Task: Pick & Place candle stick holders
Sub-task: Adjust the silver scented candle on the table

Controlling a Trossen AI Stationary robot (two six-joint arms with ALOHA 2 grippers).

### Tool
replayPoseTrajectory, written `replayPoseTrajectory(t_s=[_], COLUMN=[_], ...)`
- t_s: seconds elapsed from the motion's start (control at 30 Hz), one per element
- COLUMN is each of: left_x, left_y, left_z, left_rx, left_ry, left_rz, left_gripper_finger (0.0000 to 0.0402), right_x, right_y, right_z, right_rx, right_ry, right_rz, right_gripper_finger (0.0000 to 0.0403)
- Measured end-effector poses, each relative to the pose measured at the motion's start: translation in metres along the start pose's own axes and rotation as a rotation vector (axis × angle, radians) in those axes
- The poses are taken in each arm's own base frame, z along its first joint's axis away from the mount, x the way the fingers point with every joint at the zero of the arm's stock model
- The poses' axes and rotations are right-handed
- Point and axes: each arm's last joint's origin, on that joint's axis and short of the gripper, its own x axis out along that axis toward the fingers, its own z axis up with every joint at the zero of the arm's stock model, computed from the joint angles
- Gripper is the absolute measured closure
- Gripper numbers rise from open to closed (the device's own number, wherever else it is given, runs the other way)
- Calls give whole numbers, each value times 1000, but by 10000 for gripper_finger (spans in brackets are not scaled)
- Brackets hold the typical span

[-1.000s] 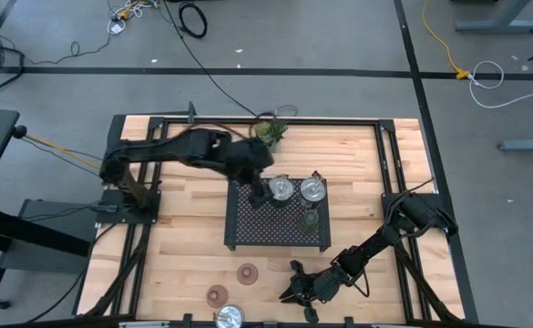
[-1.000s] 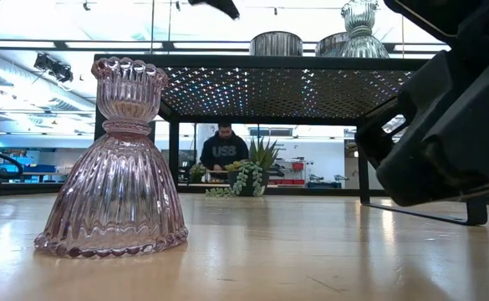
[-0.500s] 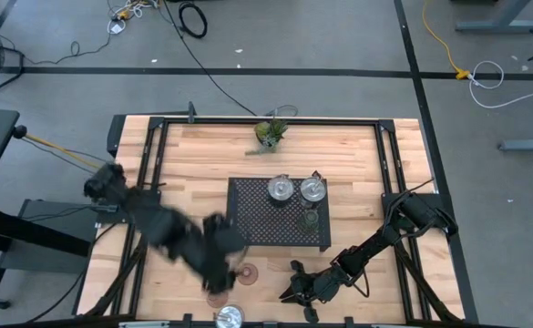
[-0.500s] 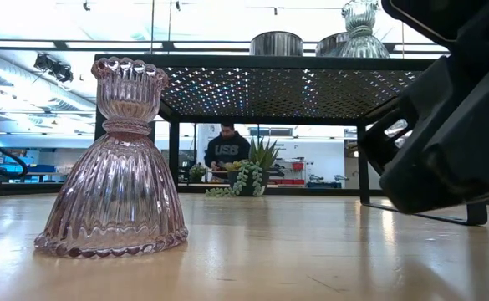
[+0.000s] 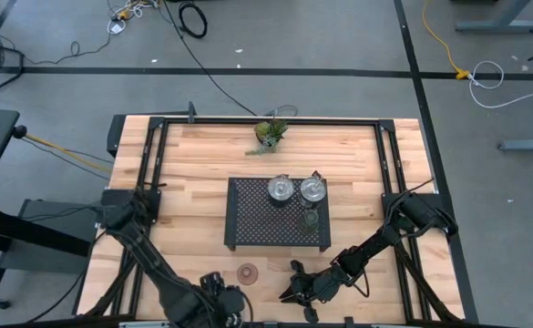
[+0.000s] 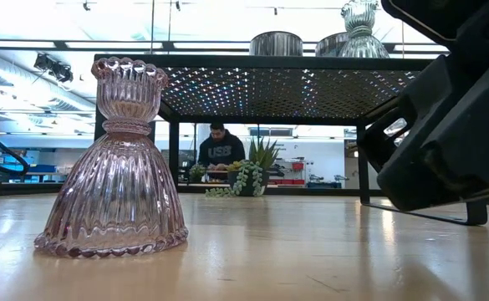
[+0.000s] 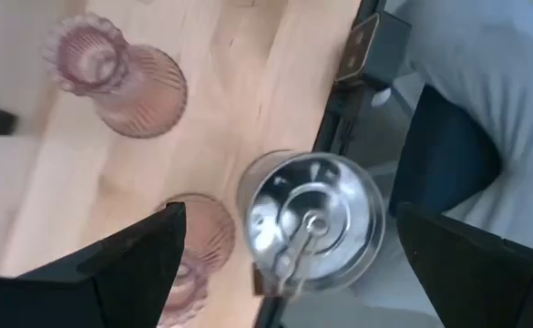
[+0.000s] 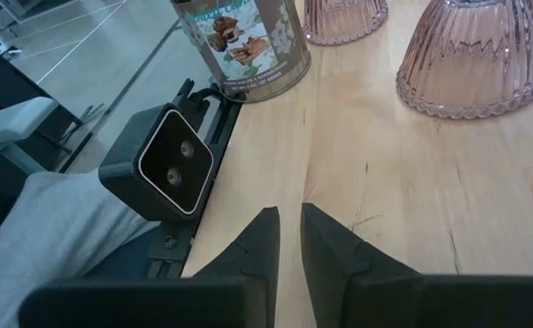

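Holders wait in two places, judging by the layout: at the counter's (image 5: 184, 173) near edge, the left gripper (image 7: 284, 264) hovers wide open above a silver can (image 7: 312, 223), pull tab up, apparently lining up a grasp. Two pink holders (image 7: 120, 77) stand upright just beside it. Nearby the right gripper (image 8: 289, 241) rests closed, empty. Farther back, two silver cans and a clear glass holder stand upright on the black rack (image 5: 257, 223).
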Motion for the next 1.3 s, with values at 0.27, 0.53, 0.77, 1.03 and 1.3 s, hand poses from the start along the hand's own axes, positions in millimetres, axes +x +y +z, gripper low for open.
replayPoseTrajectory(t_s=[0.27, 0.53, 0.77, 1.03, 1.3], left_x=[12, 12, 12, 29, 34], left_y=[-3, -2, 1, 2, 9], left_z=[-3, -4, -6, -8, 0], left_rx=[-56, -88, -119, -116, -104], left_ry=[40, 62, 77, 128, 142], left_rz=[0, 8, 44, 88, 120], left_gripper_finger=[5, 5, 5, 5, 5], right_x=[0, 0, 0, 0, 0], right_y=[0, 0, 0, 0, 0], right_z=[0, 0, 0, 0, 0], right_rx=[0, 0, 0, 0, 0], right_ry=[0, 0, 0, -1, -3], right_rz=[0, 0, 0, 0, 1], right_gripper_finger=[356, 356, 356, 356, 356])
